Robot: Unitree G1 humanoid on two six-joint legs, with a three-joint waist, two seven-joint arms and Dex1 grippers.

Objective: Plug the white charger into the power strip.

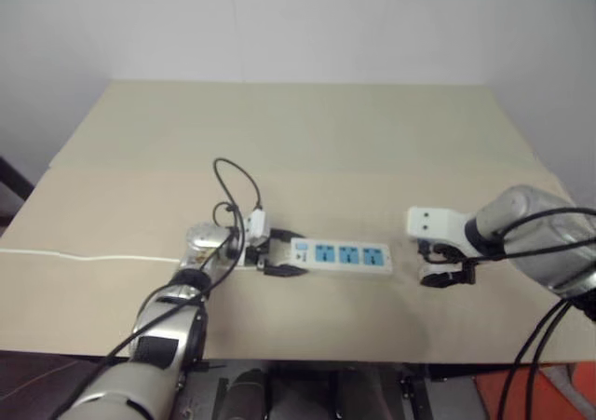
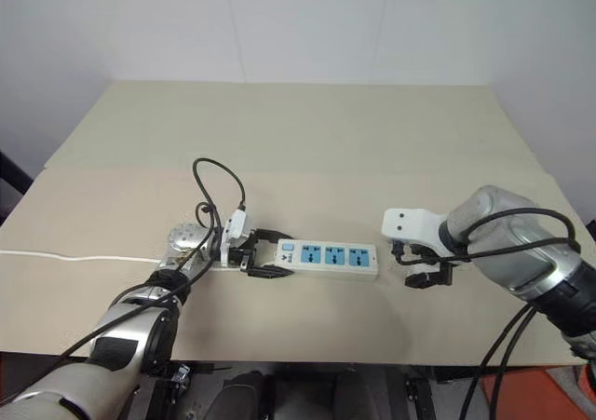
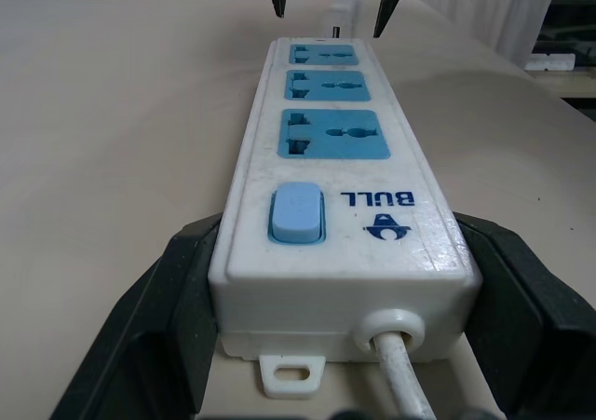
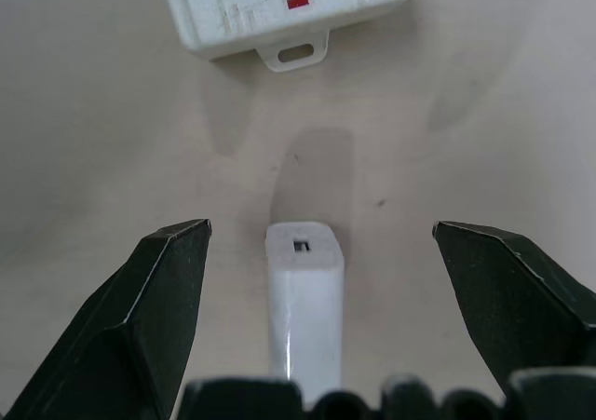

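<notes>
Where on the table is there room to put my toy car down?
The wide back of the table, behind the power strip, is bare. So is the front edge below the strip. It is crowded at the strip's switch end, gripped by the left hand, and off its far end, where the right hand hangs over the white charger.

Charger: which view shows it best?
The right wrist view: the charger stands between the open right gripper fingers, port end visible. The left wrist view catches it small beyond the strip; in the eye views I can't pick it out.

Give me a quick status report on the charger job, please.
Left gripper shut on the power strip at its switch end. Right gripper open above the white charger, which stands on the table. Sockets unobstructed.
</notes>
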